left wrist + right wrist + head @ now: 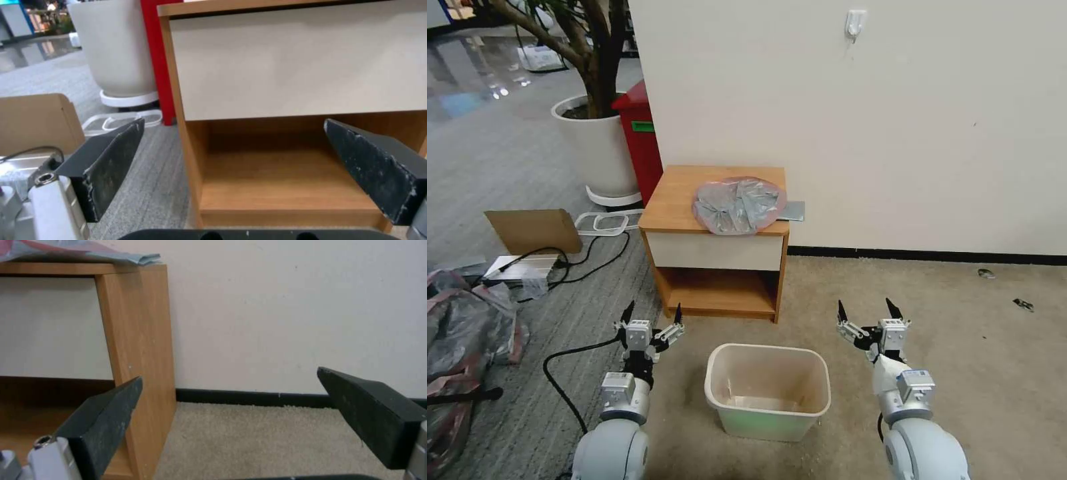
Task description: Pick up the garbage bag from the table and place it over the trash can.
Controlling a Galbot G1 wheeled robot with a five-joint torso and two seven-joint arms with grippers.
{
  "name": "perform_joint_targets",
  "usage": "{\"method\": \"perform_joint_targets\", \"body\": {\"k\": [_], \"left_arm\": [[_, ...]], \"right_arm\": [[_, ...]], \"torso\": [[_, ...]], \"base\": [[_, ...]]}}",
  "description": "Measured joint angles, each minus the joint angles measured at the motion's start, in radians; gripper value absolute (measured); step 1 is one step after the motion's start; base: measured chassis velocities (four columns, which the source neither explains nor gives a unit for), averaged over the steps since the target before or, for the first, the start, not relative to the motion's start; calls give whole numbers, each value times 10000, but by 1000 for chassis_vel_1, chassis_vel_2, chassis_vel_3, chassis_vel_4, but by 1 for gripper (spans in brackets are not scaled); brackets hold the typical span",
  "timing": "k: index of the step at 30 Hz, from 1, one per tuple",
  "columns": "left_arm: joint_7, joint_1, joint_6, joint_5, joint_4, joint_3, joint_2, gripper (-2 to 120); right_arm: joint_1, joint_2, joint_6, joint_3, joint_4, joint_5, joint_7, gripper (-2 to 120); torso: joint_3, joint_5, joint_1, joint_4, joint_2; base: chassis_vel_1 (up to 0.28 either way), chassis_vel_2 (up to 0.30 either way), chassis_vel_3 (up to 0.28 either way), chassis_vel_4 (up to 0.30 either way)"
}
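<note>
While the garbage bag point(737, 205) lies crumpled on top of the bench point(674, 200), the trash can point(768, 390) stands on the carpet just in front of the bench, its mouth bare. From the head, the left gripper point(652, 316) hovers beside the bench's open shelf, jaws wide and holding nothing; the right gripper point(864, 311) hangs off the bench's other front corner, equally wide and holding nothing.

At the left wrist, spread fingers point(111, 163) frame the bench's drawer front and shelf.

At the right wrist, spread fingers point(106, 416) frame the bench's side panel, with the bag's edge on top.
</note>
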Motion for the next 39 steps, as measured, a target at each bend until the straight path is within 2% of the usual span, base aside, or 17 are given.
{"method": "perform_joint_targets", "body": {"k": [12,13,15,16,17,18,23,29,31,35,36,39], "left_arm": [[2,48,-19,-26,-57,0,40,100],[-5,158,-96,-118,-179,-9,125,100],[-122,946,-721,-708,-1043,-102,728,97],[-122,946,-721,-708,-1043,-102,728,97],[-139,1384,-1063,-1032,-1480,-164,1034,97],[152,1628,-1301,-1308,-1669,-137,1191,98],[446,1819,-1573,-1512,-1775,-2,1283,100],[-98,1841,-1564,-1340,-1714,-105,1301,100],[-227,1855,-1561,-1330,-1710,-193,1304,100],[-563,2043,-1572,-1321,-1909,-677,1369,100],[-563,2043,-1572,-1321,-1909,-677,1369,100],[-622,2271,-1632,-1333,-2136,-1062,1378,100]], "right_arm": [[-18,-18,3,-1,37,14,6,100],[-49,-48,17,-3,132,49,35,100],[-337,-329,189,3,976,335,342,100],[-337,-329,189,3,976,335,342,100],[-500,-487,301,7,1449,488,499,100],[-588,-577,351,10,1714,587,587,100],[-695,-716,161,-116,1926,963,386,100],[-480,-828,138,-468,1664,1530,481,100],[-343,-924,138,-609,1556,1892,553,100],[745,-1477,-266,-1491,1273,4369,1177,100],[745,-1477,-266,-1491,1273,4369,1177,100],[2167,-1799,-519,-2160,455,6194,1636,100]], "torso": [[0,-1,0,-1,0],[0,-1,0,-1,-1],[0,-1,0,0,0],[0,-1,0,0,0],[0,5,0,4,0],[-2,-1,-2,5,0],[0,-1,-2,-1,0],[-1,0,-1,-1,0],[-1,0,-1,-2,0],[0,1,-1,0,0],[0,1,-1,0,0],[0,1,-1,1,0]], "base": [[0,0,0,0],[0,0,0,0],[0,0,0,0],[0,0,0,0],[0,0,0,0],[0,0,0,0],[0,0,0,0],[0,0,0,0],[0,0,0,0],[0,0,0,0],[0,0,0,0],[0,0,0,0]]}}
